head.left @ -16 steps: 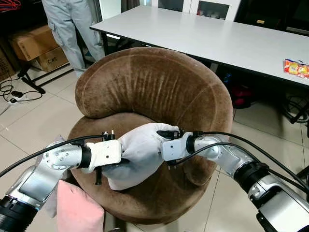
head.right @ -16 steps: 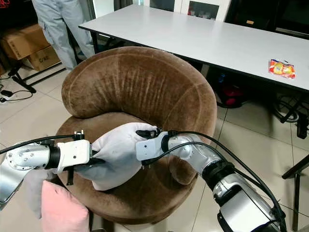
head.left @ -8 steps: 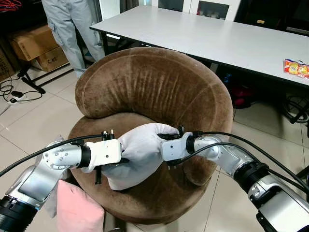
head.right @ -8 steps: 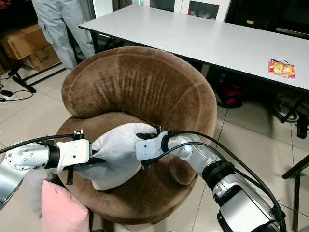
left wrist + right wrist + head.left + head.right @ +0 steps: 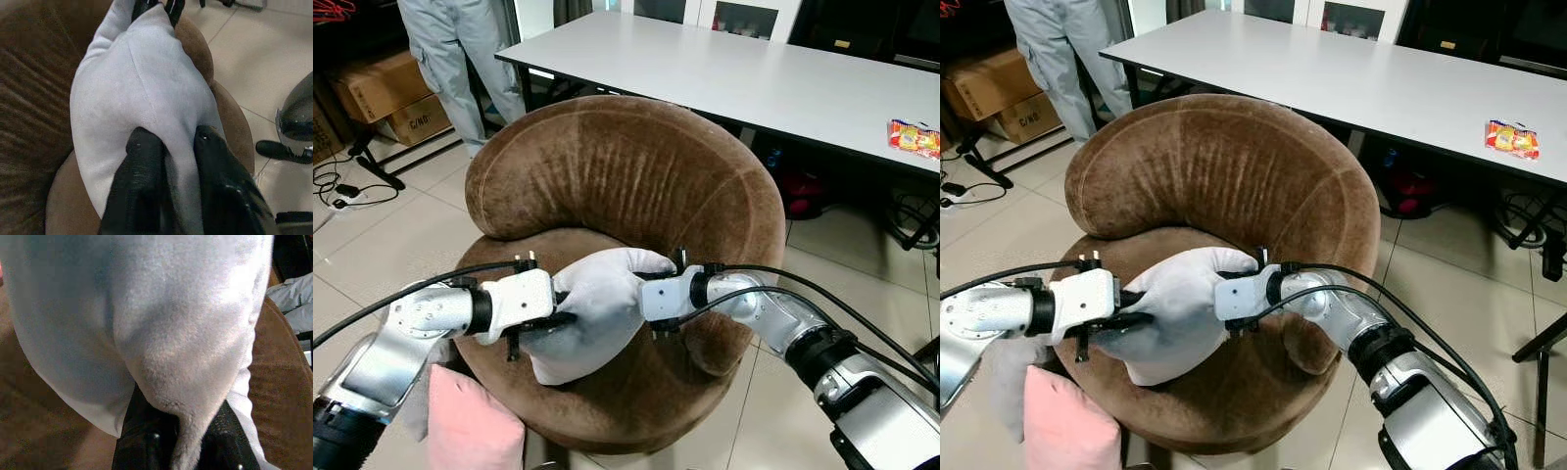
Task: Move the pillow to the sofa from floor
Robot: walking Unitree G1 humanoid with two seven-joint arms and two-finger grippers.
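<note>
— Pillow (image 5: 592, 308) is already over the seat of the sofa (image 5: 636, 186), held between both arms. See it?

— Yes. Left tool's fingers stand apart around a fold at one end, right tool (image 5: 178, 443) pinches a tuck of fabric at the other (the cloth bulges out over its fingers).

— So what makes the set-down go well?

— I'd say lower both ends level until the pillow's underside rests fully on the brown cushion, then fully open both grips together. Let go of one side first and it may roll toward the front edge.

— And that pink cushion (image 5: 470, 426) on the floor?

— Near the left arm's elbow, so I'd pull that arm back carefully.
</note>
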